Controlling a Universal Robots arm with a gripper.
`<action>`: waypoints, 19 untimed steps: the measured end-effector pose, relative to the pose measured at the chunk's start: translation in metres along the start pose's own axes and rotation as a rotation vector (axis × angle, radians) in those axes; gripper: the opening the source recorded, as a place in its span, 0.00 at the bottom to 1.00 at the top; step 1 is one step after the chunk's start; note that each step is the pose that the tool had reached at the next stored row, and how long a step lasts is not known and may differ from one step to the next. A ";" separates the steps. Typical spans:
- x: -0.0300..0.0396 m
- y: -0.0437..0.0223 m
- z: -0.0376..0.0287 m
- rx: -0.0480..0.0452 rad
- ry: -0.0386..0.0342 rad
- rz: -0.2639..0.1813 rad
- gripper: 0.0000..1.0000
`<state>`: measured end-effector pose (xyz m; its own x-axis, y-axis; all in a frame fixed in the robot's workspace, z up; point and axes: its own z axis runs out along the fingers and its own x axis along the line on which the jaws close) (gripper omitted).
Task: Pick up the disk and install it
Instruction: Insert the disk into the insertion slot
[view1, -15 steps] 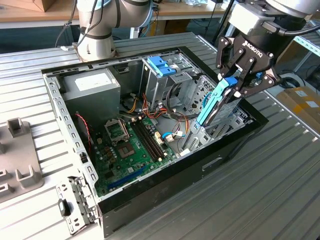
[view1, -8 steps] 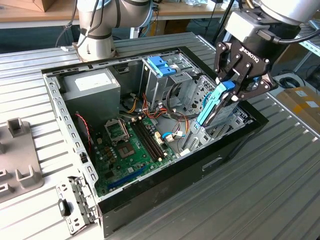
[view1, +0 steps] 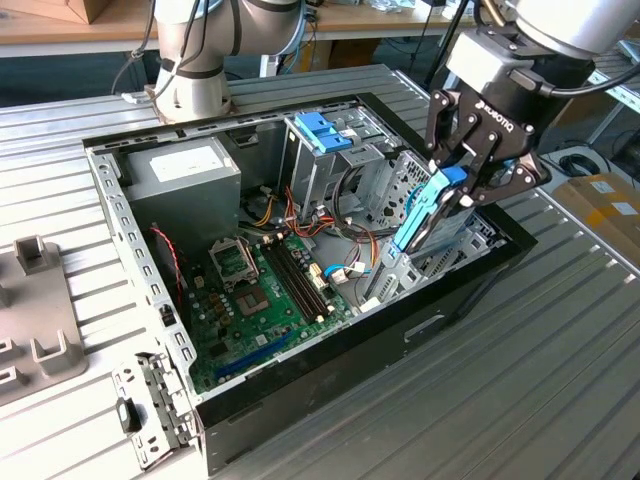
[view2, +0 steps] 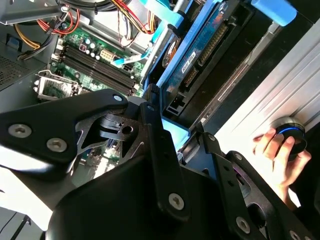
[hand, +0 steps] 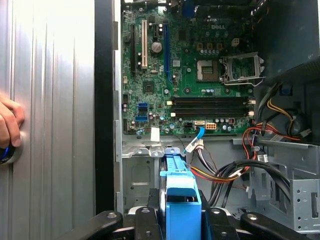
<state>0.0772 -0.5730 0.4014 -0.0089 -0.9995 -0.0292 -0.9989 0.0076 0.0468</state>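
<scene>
The gripper (view1: 462, 190) was clamped on the disk (view1: 422, 212), fingers pinching the top end of its light-blue carrier, at about 2 o'clock in the exterior view. The disk hung tilted, lower end dipping into the drive bay (view1: 440, 255) at the right end of the open computer case (view1: 330, 370). In the first wrist view the blue carrier (hand: 181, 202) sat right between the fingers (hand: 145, 222), pointing toward the motherboard (hand: 190, 75).

Handling-wise, I'd guess the drive is stiff and fairly heavy for its size, a metal slab, and doesn't like knocks. The plastic carrier probably flexes a bit, so the rail edges near the end look like the sane place to grab, not the circuit side you could see in the second wrist view (view2: 200, 55).

Further in, the case lay on its side with the green board at 7 o'clock, a grey power supply (view1: 185, 175) at 10, and an upright drive cage with a blue handle piece (view1: 323, 132) at 12. Red and yellow cables (view1: 300, 215) ran through the middle.

It all sat on a ribbed aluminium table (view1: 500, 380). A person's hand (view2: 277, 152) rested on a round knob beside the case. Some grey fixtures (view1: 40, 330) sat at 9 o'clock, and the arm's base (view1: 195, 70) stood at the back.
</scene>
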 end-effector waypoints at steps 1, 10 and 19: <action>0.0000 0.0000 0.0008 0.0000 0.0000 0.000 0.37; 0.0002 -0.0004 0.0081 0.0000 0.0002 0.000 0.37; 0.0005 -0.0008 0.0161 0.0000 0.0001 0.000 0.37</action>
<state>0.0772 -0.5730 0.3853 -0.0089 -0.9995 -0.0291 -0.9989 0.0075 0.0468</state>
